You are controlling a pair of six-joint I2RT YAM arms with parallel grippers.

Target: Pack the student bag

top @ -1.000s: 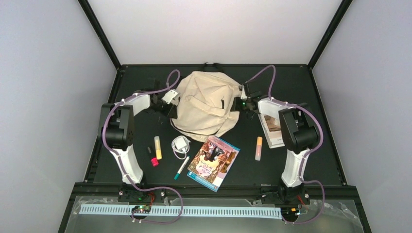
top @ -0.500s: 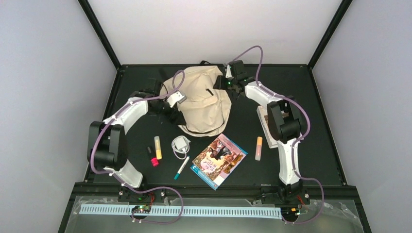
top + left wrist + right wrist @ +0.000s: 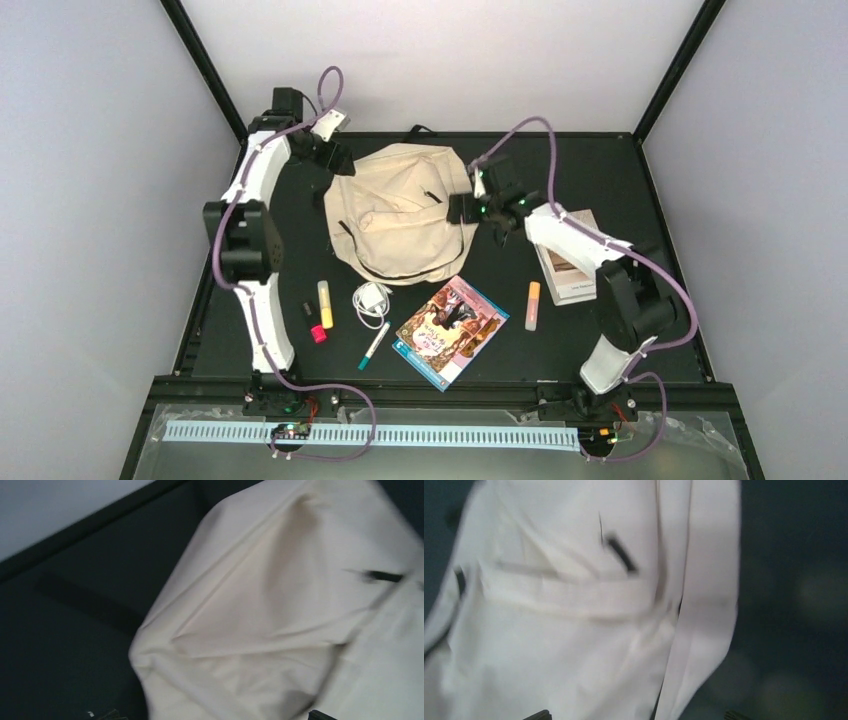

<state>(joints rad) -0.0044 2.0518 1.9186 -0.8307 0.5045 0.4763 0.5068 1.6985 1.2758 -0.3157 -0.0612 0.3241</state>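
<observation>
The student bag [image 3: 400, 215] is a large cream fabric backpack lying flat at the back middle of the black table, with dark zipper lines and a front pocket facing up. My left gripper [image 3: 335, 158] hovers at the bag's far left corner, and its wrist view shows cream fabric [image 3: 260, 610] below it. Its fingertips [image 3: 107, 715] stand wide apart, open and holding nothing. My right gripper [image 3: 460, 208] is at the bag's right edge, over a strap [image 3: 704, 605]. It is open too, with only its fingertips [image 3: 538, 715] showing at the frame's bottom.
In front of the bag lie a colourful book [image 3: 447, 330], a white charger with cable [image 3: 372, 298], a yellow highlighter [image 3: 325, 304], a green marker [image 3: 374, 345] and a red item [image 3: 318, 333]. An orange highlighter [image 3: 532, 305] and a white book [image 3: 565, 262] lie to the right.
Both grippers have opened and let go of the bag, which now lies flatter. The left arm swung to the far left corner. The right arm drew back toward the bag's right edge.
</observation>
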